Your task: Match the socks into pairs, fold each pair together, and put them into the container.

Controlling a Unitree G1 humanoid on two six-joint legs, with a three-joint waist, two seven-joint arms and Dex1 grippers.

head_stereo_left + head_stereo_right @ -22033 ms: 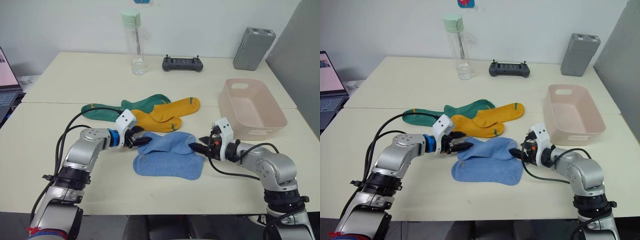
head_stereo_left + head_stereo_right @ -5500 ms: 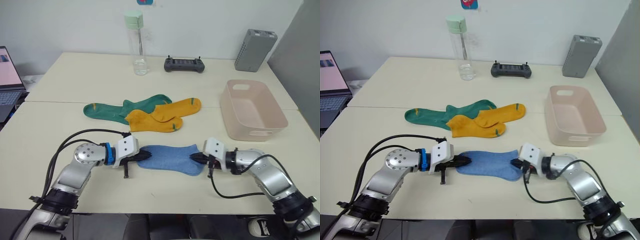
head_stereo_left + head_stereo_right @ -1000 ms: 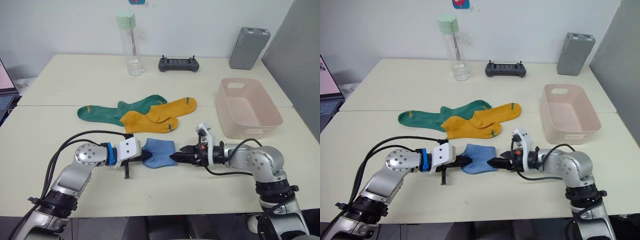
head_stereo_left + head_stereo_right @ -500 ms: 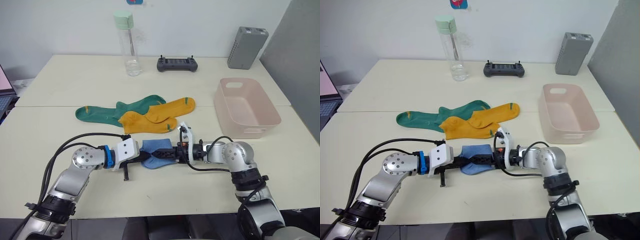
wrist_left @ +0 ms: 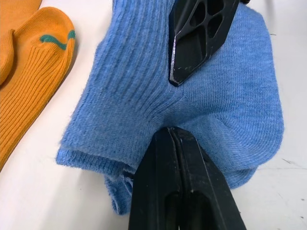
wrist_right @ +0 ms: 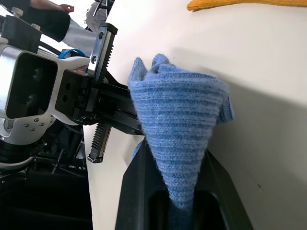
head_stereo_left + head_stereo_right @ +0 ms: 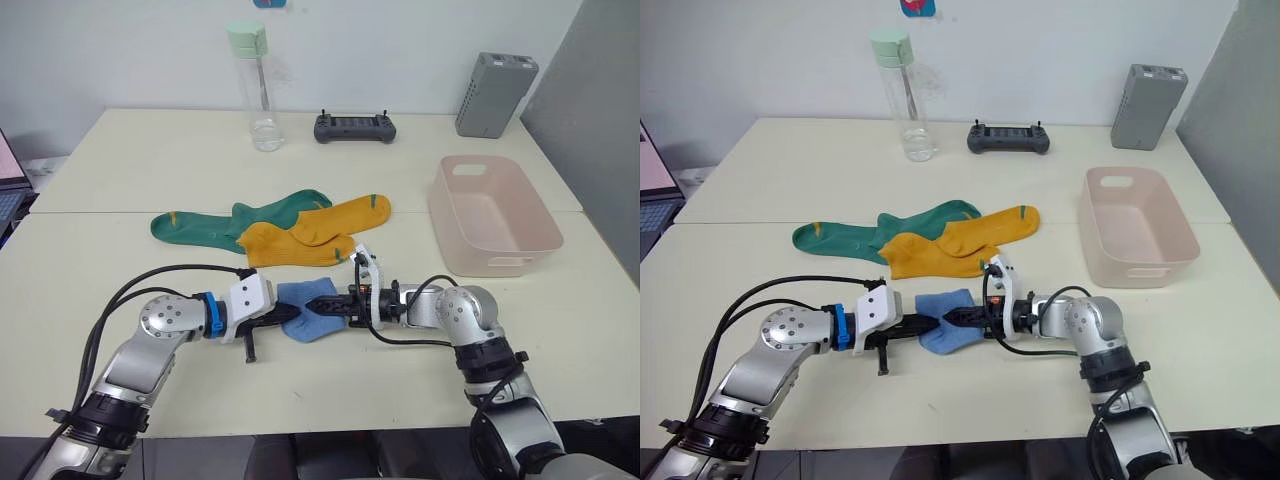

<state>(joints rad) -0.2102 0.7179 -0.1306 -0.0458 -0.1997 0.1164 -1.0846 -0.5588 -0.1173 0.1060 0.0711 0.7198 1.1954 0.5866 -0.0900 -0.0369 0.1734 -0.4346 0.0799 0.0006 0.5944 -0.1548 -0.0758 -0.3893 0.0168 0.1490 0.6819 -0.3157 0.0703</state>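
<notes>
The light blue socks (image 7: 312, 312) lie folded in a bundle near the table's front. My left gripper (image 7: 288, 317) is shut on their left edge, its fingers (image 5: 178, 158) pressed together into the fabric. From the right, my right gripper (image 7: 324, 302) is shut on the same bundle, and the fabric bunches up between its fingers (image 6: 140, 182). Behind the bundle, two mustard yellow socks (image 7: 312, 232) overlap two dark green socks (image 7: 200, 226). The pale pink container (image 7: 455, 258) stands empty at the right.
A clear bottle with a green cap (image 7: 252, 92), a black controller (image 7: 354, 127) and a grey ribbed box (image 7: 494, 96) stand along the table's far side. A laptop (image 7: 6, 182) shows at the left edge.
My right gripper reached left into the blue bundle and shut on it. The left gripper shut on the bundle's other side.
</notes>
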